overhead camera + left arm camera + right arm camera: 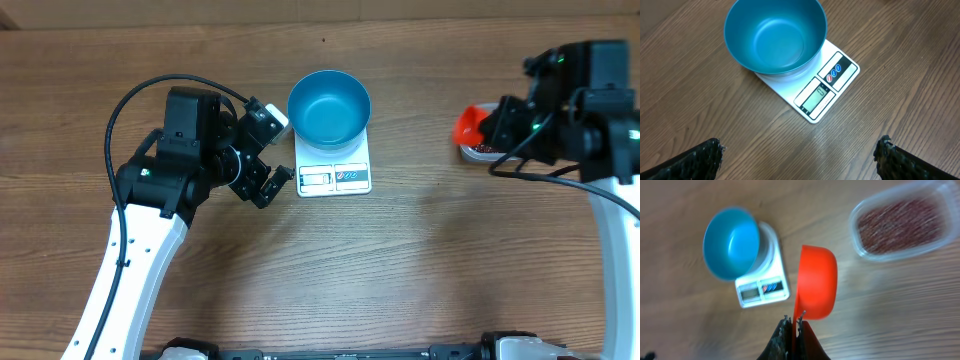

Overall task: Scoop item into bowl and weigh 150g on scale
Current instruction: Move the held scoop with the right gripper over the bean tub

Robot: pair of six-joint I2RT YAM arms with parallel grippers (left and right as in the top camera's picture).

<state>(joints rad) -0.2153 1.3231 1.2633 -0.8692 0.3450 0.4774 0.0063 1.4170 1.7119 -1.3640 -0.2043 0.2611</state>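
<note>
One smooth orange scoop [817, 282] sits pinched in right fingers [780, 342]; left fingers [690, 162] spread near round blue bowl [775, 40].

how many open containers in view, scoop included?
3: blue bowl on the scale; clear tub of beans off to its right; orange scoop held in the right tool. None seem hidden.

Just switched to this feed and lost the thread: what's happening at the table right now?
The right gripper is shut on the handle of an orange plastic scoop, held near the clear plastic tub of small dark red beans. The round blue bowl sits empty on the flat white kitchen scale. The left gripper hangs open beside the scale, holding nothing. No beans are in the bowl yet.
</note>
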